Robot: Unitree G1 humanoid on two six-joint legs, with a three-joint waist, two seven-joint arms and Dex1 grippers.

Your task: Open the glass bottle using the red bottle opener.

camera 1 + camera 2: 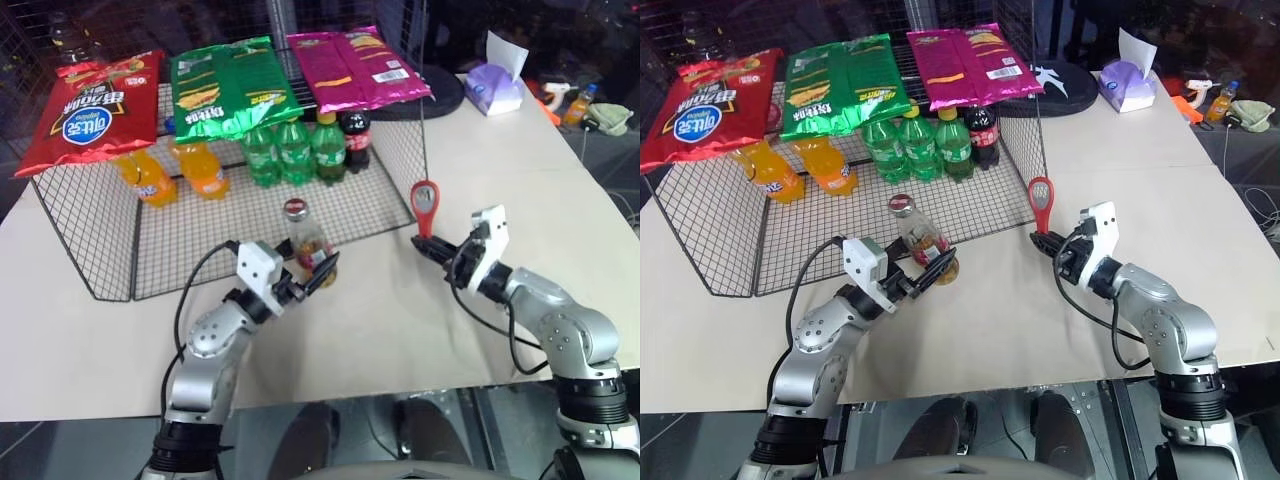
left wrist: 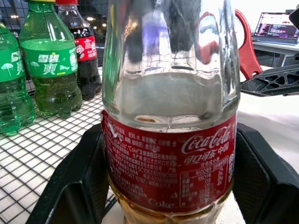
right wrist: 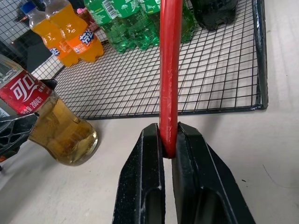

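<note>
Beige tabletop (image 1: 400, 330): left gripper (image 1: 312, 277) clamps the small clear glass bottle (image 1: 307, 243), red cap still on; right gripper (image 1: 425, 244), jaws pinched together on the flat red bottle opener (image 1: 425, 203), holds it well right of the cap.

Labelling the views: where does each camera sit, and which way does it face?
Head eyes: look down over both arms; left gripper holds the glass bottle, right gripper the red bottle opener.
Left wrist: along its fingers, facing the bottle.
Right wrist: along its fingers, clamping the opener.
Shared: bottle and opener.
</note>
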